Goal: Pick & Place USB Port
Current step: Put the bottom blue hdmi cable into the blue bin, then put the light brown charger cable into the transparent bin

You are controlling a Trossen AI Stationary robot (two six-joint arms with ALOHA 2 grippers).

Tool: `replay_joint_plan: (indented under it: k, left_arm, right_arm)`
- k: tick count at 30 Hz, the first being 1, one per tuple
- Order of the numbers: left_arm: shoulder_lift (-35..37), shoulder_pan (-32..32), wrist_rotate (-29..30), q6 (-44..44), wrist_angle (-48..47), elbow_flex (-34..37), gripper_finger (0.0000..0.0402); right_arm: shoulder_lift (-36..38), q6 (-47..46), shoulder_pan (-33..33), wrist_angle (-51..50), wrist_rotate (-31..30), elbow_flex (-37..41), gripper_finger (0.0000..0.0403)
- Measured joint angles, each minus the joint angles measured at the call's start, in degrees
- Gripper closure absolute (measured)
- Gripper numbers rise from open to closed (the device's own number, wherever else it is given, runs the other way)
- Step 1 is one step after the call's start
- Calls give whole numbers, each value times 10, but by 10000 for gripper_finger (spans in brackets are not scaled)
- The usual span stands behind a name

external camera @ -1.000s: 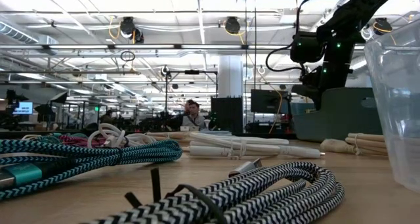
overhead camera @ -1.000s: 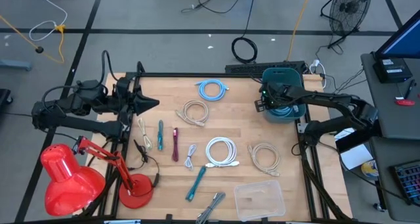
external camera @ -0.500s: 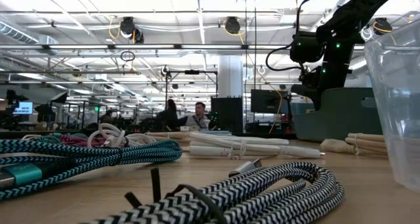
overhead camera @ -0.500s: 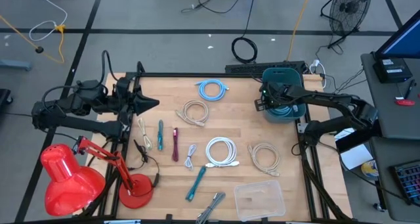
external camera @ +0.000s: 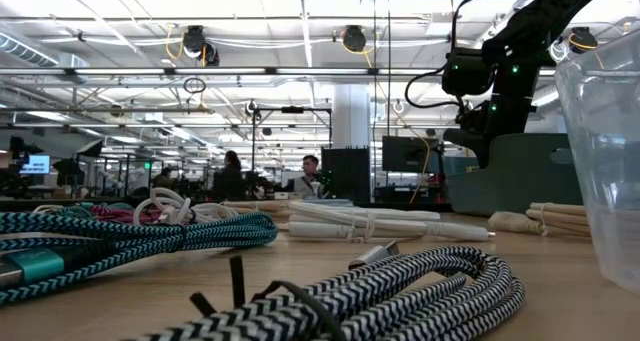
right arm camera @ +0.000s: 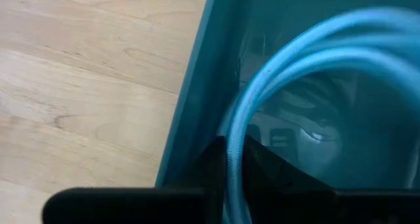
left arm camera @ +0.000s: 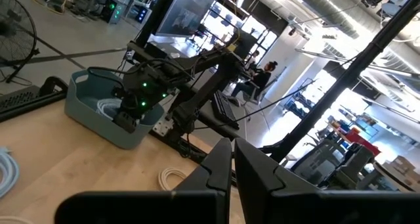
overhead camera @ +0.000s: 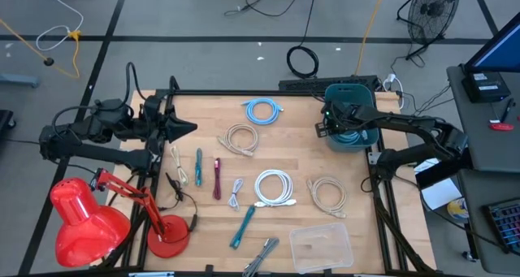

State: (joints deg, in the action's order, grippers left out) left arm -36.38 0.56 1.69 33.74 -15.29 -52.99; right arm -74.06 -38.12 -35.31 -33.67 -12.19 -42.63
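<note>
Right gripper [overhead camera: 331, 123] over the teal bin [overhead camera: 363, 93] at the table's far right corner, fingers pinching a light-blue USB cable [right arm camera: 289, 86] inside it. Left gripper [left arm camera: 233, 159] pressed together, empty, above the table's left edge. No legible brands or labels.

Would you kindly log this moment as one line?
right gripper: inside teal bin, light blue cable between fingers | left gripper: shut, waiting at table's left edge
</note>
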Motion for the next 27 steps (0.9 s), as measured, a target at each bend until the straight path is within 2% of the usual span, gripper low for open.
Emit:
replay_joint_plan:
  k: [14, 22, 27]
  left_arm:
    - [0, 0, 0, 2, 0, 0, 380]
    - [0, 0, 0, 2, 0, 0, 380]
    - [0, 0, 0, 0, 0, 0, 380]
  right_arm:
    - [16, 31, 0, 1, 2, 0, 270]
    - [94, 50, -27, 37, 1, 0, 269]
    - [160, 48, -50, 138, 2, 0, 272]
